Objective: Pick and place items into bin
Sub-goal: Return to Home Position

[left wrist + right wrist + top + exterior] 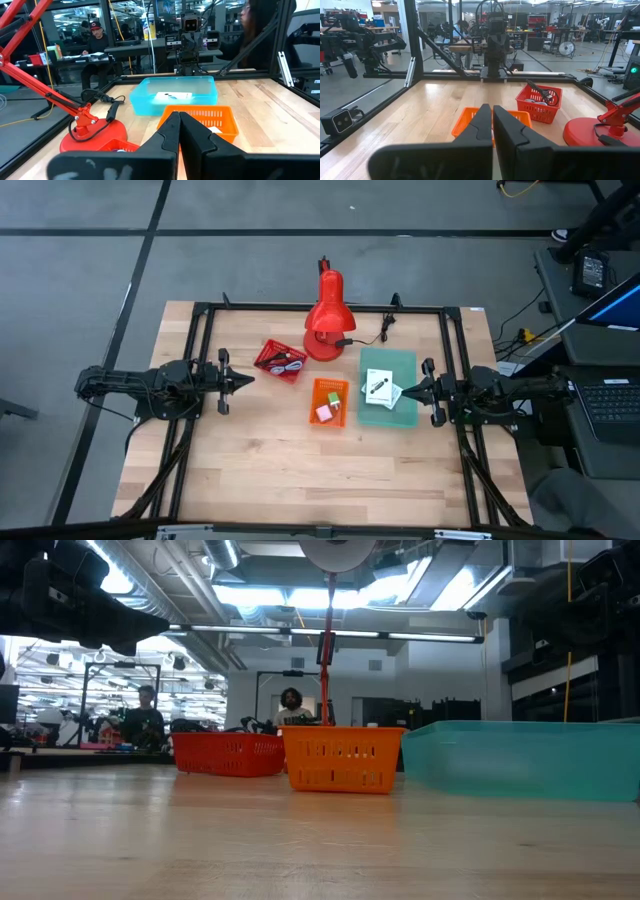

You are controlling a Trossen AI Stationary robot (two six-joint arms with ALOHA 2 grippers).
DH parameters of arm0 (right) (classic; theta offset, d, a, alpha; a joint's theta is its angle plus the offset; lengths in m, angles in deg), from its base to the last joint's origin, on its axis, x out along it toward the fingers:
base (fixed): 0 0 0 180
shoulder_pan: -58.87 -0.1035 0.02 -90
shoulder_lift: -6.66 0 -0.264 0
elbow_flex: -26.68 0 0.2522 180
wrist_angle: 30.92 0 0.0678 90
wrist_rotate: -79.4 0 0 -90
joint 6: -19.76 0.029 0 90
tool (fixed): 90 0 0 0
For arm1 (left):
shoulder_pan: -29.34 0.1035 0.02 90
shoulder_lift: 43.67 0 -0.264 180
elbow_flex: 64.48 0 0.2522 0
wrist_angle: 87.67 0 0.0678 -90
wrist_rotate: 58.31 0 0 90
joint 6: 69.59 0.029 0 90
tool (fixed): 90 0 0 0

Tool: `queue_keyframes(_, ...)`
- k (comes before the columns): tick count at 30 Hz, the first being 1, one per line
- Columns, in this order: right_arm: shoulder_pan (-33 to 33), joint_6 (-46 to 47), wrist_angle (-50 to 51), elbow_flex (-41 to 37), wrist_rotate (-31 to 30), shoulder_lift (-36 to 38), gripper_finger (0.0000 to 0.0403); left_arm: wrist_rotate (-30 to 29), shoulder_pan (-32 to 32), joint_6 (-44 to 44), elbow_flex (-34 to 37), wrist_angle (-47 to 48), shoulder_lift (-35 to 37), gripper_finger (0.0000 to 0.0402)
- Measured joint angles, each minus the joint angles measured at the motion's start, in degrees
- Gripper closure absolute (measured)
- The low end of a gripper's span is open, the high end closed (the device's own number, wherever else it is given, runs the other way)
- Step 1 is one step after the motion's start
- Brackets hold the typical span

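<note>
Three bins stand mid-table. The red basket holds the dark red cord and black coiled cable. The orange basket holds the green cube and the pinkish-white cube. Two white printed packets lie in the teal tray. My left gripper hovers shut at the table's left side, left of the red basket. My right gripper hovers shut at the right side, over the tray's right part. Neither touches anything.
A red desk lamp stands on its round base behind the baskets, its black cable trailing right. A black frame rims the table. Bare wood lies along the near side. People sit at benches beyond the table.
</note>
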Motion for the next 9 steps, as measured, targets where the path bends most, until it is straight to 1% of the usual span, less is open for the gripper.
queue_keyframes(9,0.01,0.02,0.00,0.00,0.00,-0.01,0.0402,-0.01,-0.02,0.00,0.00,0.01,0.00,0.0398)
